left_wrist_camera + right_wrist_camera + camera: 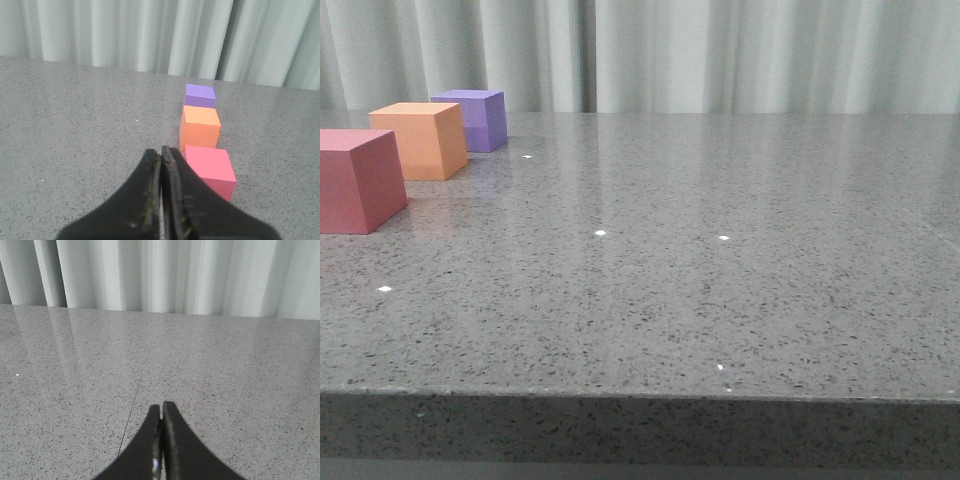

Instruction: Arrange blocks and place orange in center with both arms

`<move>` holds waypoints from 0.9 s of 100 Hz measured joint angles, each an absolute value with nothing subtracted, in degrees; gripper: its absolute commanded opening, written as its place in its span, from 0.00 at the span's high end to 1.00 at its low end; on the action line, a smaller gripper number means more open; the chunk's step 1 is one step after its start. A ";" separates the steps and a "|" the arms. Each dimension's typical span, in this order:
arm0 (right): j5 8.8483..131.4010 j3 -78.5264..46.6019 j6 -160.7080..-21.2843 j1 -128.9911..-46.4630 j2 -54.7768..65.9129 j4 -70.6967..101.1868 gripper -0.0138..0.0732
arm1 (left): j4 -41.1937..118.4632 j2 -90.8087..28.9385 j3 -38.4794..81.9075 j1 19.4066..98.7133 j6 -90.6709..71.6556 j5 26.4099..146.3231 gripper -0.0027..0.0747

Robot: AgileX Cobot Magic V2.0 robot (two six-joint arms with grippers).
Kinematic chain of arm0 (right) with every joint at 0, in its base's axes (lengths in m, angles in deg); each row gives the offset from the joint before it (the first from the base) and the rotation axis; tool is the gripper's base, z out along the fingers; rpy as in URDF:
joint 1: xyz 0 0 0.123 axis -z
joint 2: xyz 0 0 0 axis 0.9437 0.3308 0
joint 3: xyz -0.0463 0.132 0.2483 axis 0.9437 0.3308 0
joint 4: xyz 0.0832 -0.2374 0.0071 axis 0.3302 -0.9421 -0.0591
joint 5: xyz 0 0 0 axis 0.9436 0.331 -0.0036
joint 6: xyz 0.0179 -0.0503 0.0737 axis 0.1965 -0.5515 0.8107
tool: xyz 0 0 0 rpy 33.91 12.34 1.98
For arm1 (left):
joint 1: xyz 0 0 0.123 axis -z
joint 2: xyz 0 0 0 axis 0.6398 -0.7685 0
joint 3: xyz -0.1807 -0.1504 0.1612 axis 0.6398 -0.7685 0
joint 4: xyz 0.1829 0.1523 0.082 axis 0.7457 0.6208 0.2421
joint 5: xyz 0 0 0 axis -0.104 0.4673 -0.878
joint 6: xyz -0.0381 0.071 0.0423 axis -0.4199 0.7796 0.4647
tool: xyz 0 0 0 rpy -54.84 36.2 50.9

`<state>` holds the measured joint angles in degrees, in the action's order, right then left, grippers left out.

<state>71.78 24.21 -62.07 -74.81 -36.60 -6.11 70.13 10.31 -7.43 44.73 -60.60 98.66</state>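
**Blocks in a row, both grippers idle**

Grey speckled table, pale curtain behind. Three cubes stand in a line at the table's left side: pink-red cube nearest the left gripper, orange cube just behind it in the middle, purple cube beyond. Orange already sits central; gaps look small.

Left gripper: fingers pressed together, holding nothing, just beside the pink-red cube. Right gripper: likewise closed and empty, no cube in its view.

Judgement: if tidying is needed, open fully before approaching and nudge gently so neighbours stay aligned.
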 measured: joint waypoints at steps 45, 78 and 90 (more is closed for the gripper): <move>71.78 24.21 -62.07 -74.81 -36.60 -6.11 0.92 | 71.55 16.34 -21.57 44.87 -60.60 85.95 0.99; 71.78 24.21 -62.07 -74.81 -36.60 -6.11 0.92 | 71.55 26.64 -36.02 44.87 -60.60 80.59 0.99; 71.78 24.21 -62.07 -74.81 -36.60 -6.11 0.92 | 71.59 26.93 -36.02 44.87 -60.60 78.43 0.99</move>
